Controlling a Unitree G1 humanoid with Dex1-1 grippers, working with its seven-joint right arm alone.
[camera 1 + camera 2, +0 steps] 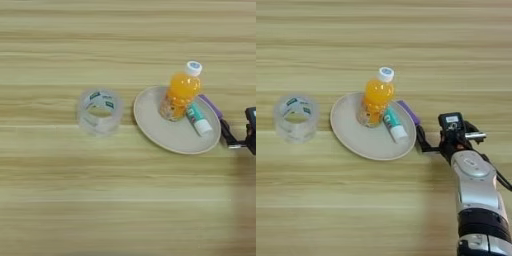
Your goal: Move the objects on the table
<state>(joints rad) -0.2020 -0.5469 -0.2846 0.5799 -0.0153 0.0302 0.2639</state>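
Observation:
A small clear bottle of orange drink (377,97) with a white cap stands upright on the back part of a round beige plate (358,140). The short teal-and-white tube (393,125) lies on the plate just right of the bottle. Along the plate's back right rim lies the purple oblong stick (408,112). My right gripper (426,142) is low over the table (381,210), just right of the plate's rim and a little nearer than the stick. Nothing shows in its hold. Behind it, the silver forearm (476,190) comes in from the bottom right.
A roll of clear tape (100,111) lies flat on the table a short way left of the plate. Bare wood stretches in front of and behind the plate.

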